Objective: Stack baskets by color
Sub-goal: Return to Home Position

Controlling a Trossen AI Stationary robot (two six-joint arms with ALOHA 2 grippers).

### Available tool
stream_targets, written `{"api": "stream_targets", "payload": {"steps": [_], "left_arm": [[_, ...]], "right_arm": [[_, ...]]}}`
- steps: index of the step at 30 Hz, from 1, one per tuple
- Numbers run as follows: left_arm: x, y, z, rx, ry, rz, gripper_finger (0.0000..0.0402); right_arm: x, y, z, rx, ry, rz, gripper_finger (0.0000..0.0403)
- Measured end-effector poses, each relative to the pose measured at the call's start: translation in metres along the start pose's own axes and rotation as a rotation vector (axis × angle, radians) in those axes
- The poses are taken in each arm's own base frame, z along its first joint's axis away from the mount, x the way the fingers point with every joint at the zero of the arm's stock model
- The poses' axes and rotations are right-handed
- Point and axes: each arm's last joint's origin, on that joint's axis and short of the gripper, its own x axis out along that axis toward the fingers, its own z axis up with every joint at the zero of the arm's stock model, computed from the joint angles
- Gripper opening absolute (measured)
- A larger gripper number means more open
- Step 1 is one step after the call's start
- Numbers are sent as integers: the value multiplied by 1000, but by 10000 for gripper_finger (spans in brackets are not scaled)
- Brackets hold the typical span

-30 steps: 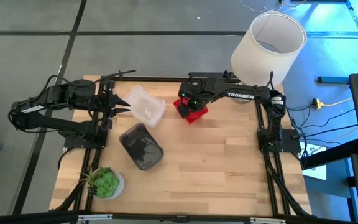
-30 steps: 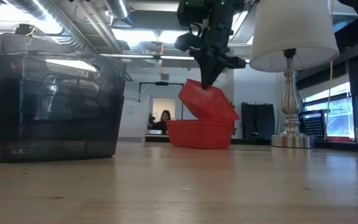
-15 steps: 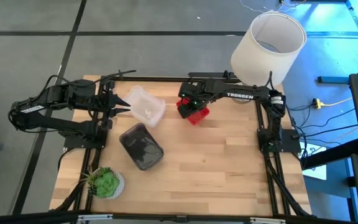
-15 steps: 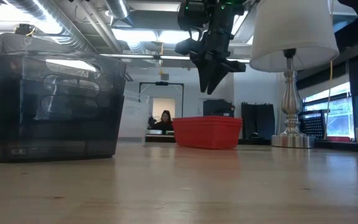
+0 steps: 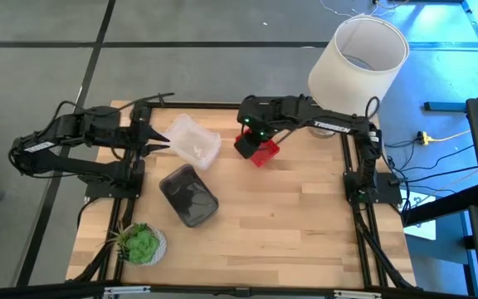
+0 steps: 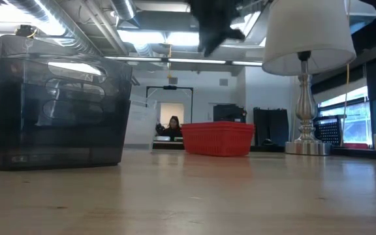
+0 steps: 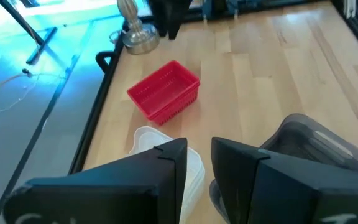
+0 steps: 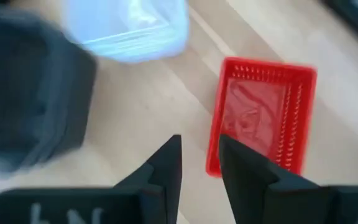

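Note:
A red basket (image 5: 264,153) stands level on its base on the table's far middle, also seen in the low view (image 6: 217,138) and the right wrist view (image 8: 263,115). My right gripper (image 8: 199,158) hangs open above its left rim (image 5: 244,146), well clear of it. Clear baskets (image 5: 194,141) sit to the left, and dark grey baskets (image 5: 189,196) stand nearer the front. My left gripper (image 7: 199,163) waits open and raised at the table's left edge (image 5: 161,138), pointing at the clear baskets (image 7: 166,149).
A white lampshade (image 5: 359,60) on a metal stand (image 6: 303,140) rises at the far right, close behind my right arm. A green potted plant (image 5: 139,242) sits at the near left corner. Bare wood (image 5: 305,224) spreads over the near right of the table.
My right gripper held a red basket tilted on top of another red one. It has opened and let go, and the basket has dropped level into the one below. The gripper has then risen well above the red baskets and rolled a little.

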Motion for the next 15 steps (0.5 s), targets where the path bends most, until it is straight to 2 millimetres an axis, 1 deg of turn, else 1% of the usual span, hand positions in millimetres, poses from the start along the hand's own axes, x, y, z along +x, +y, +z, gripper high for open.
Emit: {"api": "stream_targets", "payload": {"steps": [2, 4, 7, 9, 11, 13, 15], "left_arm": [[-8, 0, -2, -27, -25, -4, 66], [-14, 0, -3, -90, -49, -8, 66], [-21, 1, -5, -198, -72, -9, 66], [-25, 1, -7, -211, -78, 2, 66], [-29, 1, -9, -207, -78, 4, 66], [-32, 1, -12, -207, -70, 6, 64], [-35, 1, -14, -208, -68, 9, 55]], "right_arm": [[-23, 8, -1, -69, -38, -12, 105], [-47, 14, -3, -125, -80, -17, 105], [-73, 17, -9, -145, -89, -28, 105], [-84, 18, -14, -125, -104, -61, 103], [-91, 18, -20, -129, -120, -101, 91], [-97, 16, -27, -139, -117, -140, 67], [-106, 16, -31, -140, -142, -144, 32]]}}
